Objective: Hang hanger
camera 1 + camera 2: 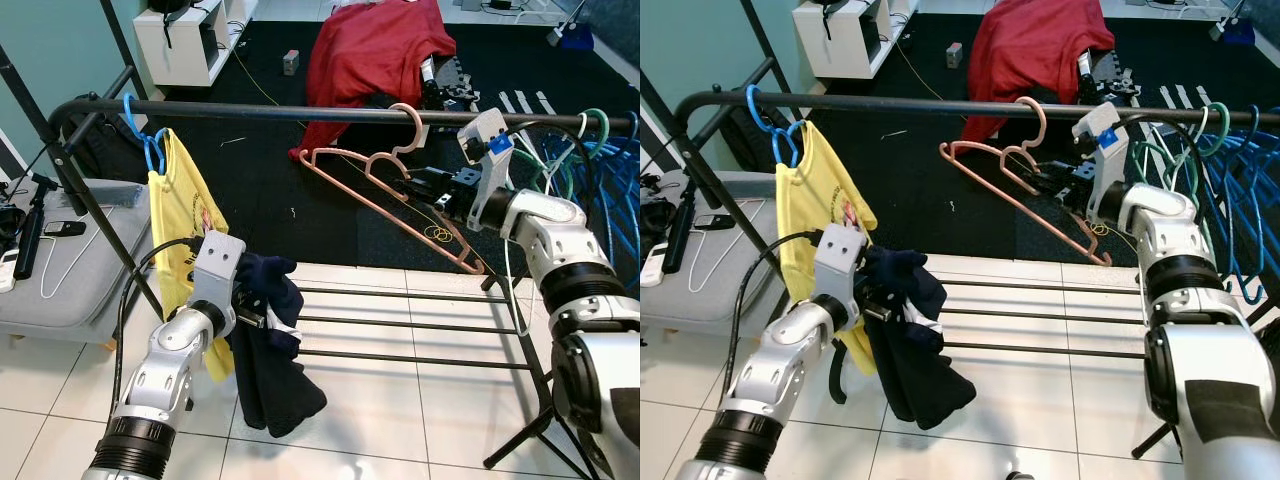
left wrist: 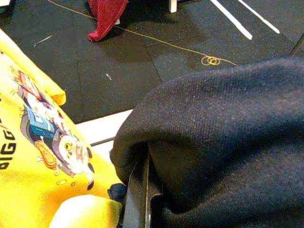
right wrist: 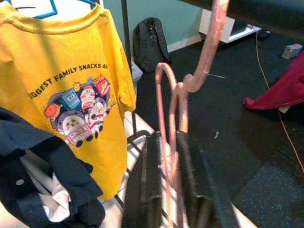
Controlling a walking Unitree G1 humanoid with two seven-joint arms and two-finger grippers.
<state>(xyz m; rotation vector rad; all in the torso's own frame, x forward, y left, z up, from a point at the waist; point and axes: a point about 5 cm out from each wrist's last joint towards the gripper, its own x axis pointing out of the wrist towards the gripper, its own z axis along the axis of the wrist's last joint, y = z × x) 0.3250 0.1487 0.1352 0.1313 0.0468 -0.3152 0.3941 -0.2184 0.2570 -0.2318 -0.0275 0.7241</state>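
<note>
A pink hanger [image 1: 380, 185] hangs by its hook over the black rail [image 1: 300, 111] of the clothes rack. My right gripper [image 1: 418, 186] is shut on the hanger's shoulder just below the hook; in the right wrist view the pink wire [image 3: 170, 142] runs between the two black fingers. My left gripper [image 1: 262, 318], lower left in front of the rack, is shut on a dark navy garment [image 1: 272, 345] that droops from it. In the left wrist view the navy cloth [image 2: 223, 137] partly covers the fingers.
A yellow printed T-shirt [image 1: 185, 225] hangs on a blue hanger [image 1: 140, 130] at the rail's left end. Several blue and green hangers [image 1: 1225, 150] crowd the right end. A red cloth [image 1: 375, 50] lies on the black floor behind. A grey seat [image 1: 60, 270] stands at left.
</note>
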